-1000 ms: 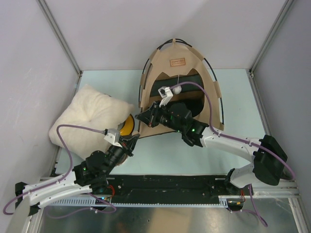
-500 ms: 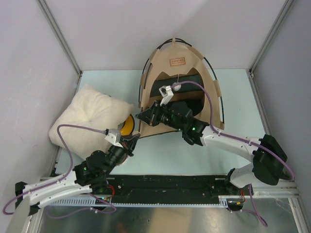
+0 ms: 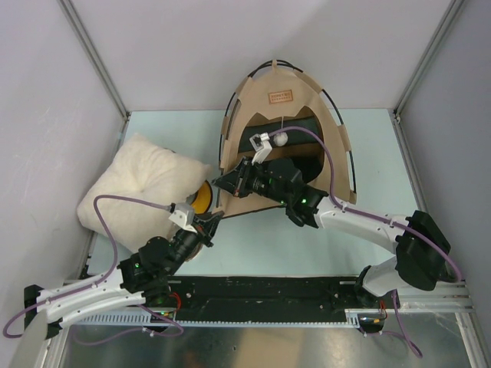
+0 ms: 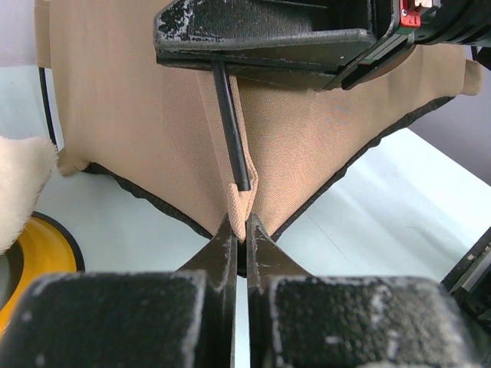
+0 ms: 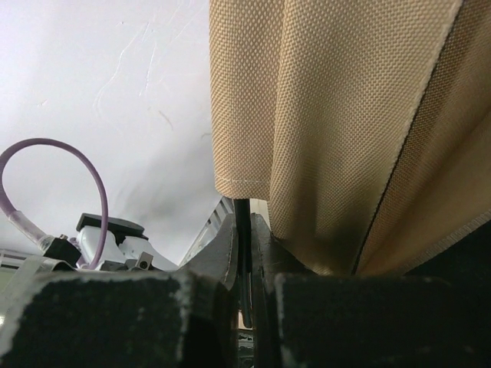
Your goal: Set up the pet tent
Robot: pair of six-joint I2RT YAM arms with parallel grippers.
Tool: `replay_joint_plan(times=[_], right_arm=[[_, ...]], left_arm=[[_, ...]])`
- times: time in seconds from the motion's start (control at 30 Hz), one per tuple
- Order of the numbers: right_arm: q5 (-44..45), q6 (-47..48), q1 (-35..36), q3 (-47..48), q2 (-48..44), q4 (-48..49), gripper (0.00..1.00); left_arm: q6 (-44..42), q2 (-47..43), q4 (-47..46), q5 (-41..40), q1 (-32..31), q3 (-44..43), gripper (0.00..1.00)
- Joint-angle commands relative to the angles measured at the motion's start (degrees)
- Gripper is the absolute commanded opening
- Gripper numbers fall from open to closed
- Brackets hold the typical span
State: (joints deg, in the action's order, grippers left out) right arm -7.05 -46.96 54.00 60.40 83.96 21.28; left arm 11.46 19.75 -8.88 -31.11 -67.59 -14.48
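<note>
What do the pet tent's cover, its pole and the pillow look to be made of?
The pet tent: woven tan canvas-like cloth, matte; weave grain and a stitched hem show. Its pole: thin black rod, smooth with slight sheen; plastic, fiberglass or metal, can't tell. The pillow: cream plush or fleece, fuzzy surface.

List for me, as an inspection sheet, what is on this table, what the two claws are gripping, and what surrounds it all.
Surface: pale blue-green table, with a black strip along its near edge.
Job's things: pet tent stands at the back, opening toward the arms; a black pole sticks out of a near corner sleeve.
Clutter: cream fluffy pillow at the left wall; yellow bowl holder partly hidden beside it.
Grippers: left gripper shut, pinching the tent's fabric corner; right gripper shut on the pole.
Cables: purple cables loop over both arms.
Surroundings: plain grey walls on three sides.
</note>
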Motion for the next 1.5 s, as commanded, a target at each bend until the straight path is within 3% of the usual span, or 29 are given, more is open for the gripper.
replay_joint_plan(times=[0.0, 0.93, 1.47], right_arm=[[12.5, -1.9, -5.8, 5.1, -0.2, 8.5, 0.0], [14.9, -0.3, -7.6, 5.9, 2.9, 9.1, 0.0], [8.6, 0.6, -8.5, 5.2, -2.4, 3.7, 0.0]], left_arm=[[-1.0, 1.1, 7.8, 4.8, -1.0, 0.7, 0.0], [-1.1, 1.5, 7.7, 5.3, -1.0, 0.8, 0.0], [0.0, -0.9, 7.8, 2.6, -1.0, 1.3, 0.0]])
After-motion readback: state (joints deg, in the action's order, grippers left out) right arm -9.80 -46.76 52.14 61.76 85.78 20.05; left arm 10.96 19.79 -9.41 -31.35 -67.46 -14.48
